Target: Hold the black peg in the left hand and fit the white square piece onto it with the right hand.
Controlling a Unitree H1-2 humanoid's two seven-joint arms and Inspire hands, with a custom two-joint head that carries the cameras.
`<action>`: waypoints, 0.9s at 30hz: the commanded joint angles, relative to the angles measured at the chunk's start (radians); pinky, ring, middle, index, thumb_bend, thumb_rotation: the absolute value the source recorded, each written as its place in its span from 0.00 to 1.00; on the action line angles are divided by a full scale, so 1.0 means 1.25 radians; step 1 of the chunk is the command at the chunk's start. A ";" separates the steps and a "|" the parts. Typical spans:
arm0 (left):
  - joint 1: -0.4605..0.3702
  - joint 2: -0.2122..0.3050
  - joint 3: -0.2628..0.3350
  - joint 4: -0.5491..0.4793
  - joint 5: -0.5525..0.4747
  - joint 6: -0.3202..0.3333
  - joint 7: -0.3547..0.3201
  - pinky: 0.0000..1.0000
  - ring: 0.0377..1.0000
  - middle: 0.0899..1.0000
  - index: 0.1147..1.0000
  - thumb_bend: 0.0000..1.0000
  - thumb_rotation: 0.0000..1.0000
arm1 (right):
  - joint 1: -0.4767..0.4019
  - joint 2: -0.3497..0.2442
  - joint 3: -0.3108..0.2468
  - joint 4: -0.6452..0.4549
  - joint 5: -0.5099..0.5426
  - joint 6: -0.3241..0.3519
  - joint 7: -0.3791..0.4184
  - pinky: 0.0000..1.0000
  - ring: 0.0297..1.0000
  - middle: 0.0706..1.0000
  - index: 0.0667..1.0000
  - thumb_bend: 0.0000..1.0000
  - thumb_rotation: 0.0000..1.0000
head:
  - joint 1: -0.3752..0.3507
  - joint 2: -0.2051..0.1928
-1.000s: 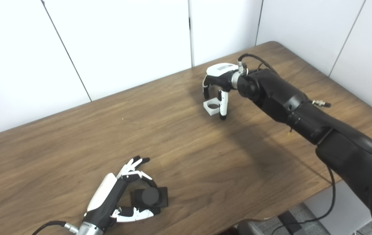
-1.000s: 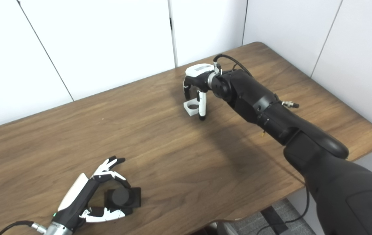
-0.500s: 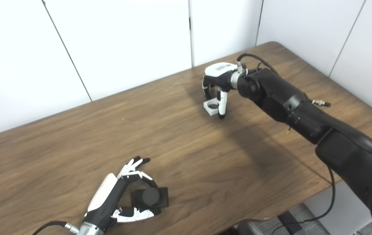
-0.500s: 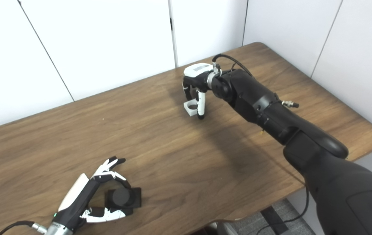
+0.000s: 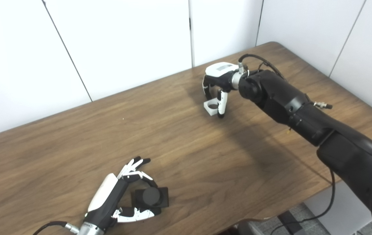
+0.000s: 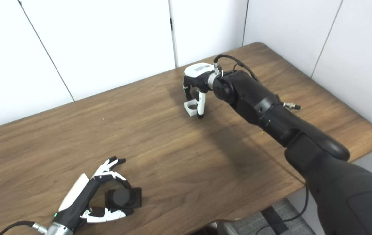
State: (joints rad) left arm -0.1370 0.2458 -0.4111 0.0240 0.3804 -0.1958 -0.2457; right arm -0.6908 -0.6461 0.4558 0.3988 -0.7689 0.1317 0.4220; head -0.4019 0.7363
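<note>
Wooden table carries both parts; the right hand has drawn its fingers closer around the white square piece at the far side, grip not yet sure; the left hand stays cupped, unclosed, round the black peg near the front edge.

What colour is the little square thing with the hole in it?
White. The square piece on the wooden table shows best in the left eye view.
</note>
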 commanded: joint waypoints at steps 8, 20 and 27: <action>0.034 0.018 -0.016 0.014 0.022 0.035 -0.034 0.99 1.00 0.93 0.42 0.52 0.06 | 0.049 0.023 -0.002 0.025 -0.013 -0.014 -0.050 0.83 0.83 0.75 0.45 0.52 0.14 | -0.001 0.002; 0.036 0.016 -0.018 0.013 0.028 0.038 -0.034 1.00 1.00 0.93 0.42 0.52 0.06 | 0.056 0.021 -0.006 0.020 -0.012 -0.026 -0.067 0.81 0.82 0.74 0.45 0.52 0.14 | 0.000 0.005; 0.036 0.015 -0.018 0.015 0.031 0.037 -0.031 1.00 1.00 0.92 0.42 0.52 0.06 | 0.058 0.017 -0.003 0.012 -0.017 -0.033 -0.083 0.81 0.81 0.74 0.45 0.52 0.14 | 0.002 0.002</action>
State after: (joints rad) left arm -0.1358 0.2454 -0.4117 0.0200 0.3879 -0.1938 -0.2460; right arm -0.6497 -0.6434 0.4237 0.3932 -0.7638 0.0986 0.3097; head -0.3988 0.7378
